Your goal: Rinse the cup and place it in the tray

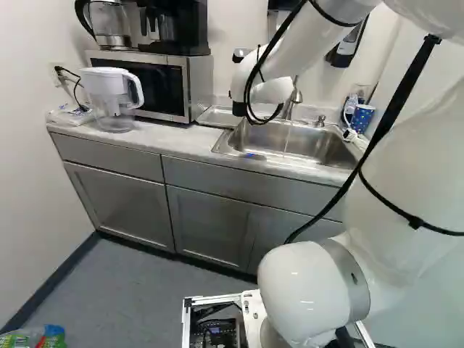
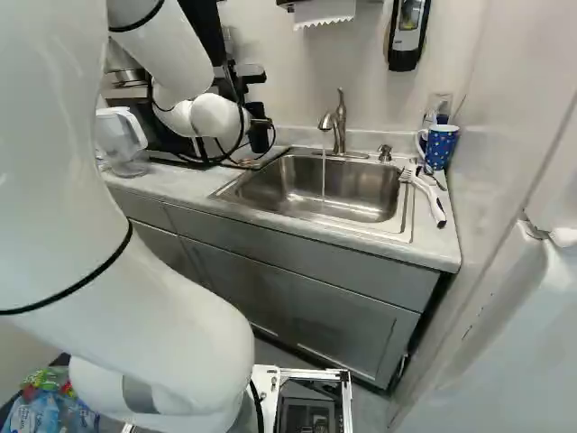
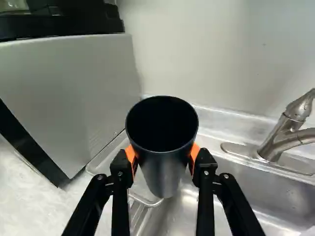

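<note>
Dark cup in the grip near the tray, tap running

The gripper [image 3: 163, 155] held the cup [image 3: 165, 172], its orange pads [image 3: 195, 152] pressed against the wall from two sides. The cup was in the air by the near corner of the metal tray [image 3: 113, 153], to the right of the microwave [image 3: 74, 98] and over the edge of the sink [image 3: 231, 201]. A thin stream of water [image 2: 324, 176] fell from the faucet [image 2: 340, 126] into the basin, well apart from the cup.

Picking up was done; placing was not. Whether the rinse was finished could not be told: the running water suited a cup just rinsed or one about to be. If it was finished, what was left was probably a short move over the tray, a lowering and a release.

The cup looked black or very dark grey, plain and without a handle, round at the mouth and narrower toward the base. It stood roughly upright, mouth up. The inside was too dark to show any water or residue, and no drops could be made out on the wall, which had a soft sheen.
</note>
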You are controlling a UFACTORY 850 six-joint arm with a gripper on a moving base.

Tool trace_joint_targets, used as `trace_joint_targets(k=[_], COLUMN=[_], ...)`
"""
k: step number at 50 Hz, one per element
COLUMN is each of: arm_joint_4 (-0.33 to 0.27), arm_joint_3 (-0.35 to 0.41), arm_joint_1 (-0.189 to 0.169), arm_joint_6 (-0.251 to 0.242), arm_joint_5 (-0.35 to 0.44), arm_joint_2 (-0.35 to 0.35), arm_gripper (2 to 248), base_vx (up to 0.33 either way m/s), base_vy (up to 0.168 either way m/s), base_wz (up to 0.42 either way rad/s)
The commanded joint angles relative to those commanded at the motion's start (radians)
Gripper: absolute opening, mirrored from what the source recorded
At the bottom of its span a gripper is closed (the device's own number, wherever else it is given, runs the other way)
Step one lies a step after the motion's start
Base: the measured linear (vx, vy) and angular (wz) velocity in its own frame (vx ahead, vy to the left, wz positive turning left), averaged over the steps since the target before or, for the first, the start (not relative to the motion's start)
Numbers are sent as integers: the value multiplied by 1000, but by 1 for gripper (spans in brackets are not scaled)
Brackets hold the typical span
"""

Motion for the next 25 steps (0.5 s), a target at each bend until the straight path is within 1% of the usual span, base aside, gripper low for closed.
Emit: trace_joint_targets(k=[17, 25], arm_joint_4=[0, 0], arm_joint_3=[14, 32], arm_joint_1=[-52, -77], arm_joint_6=[0, 0], arm_joint_5=[0, 0], arm_joint_2=[14, 25], arm_gripper=[122, 122], base_vx=[0, 0], base_vy=[0, 0], base_wz=[0, 0])
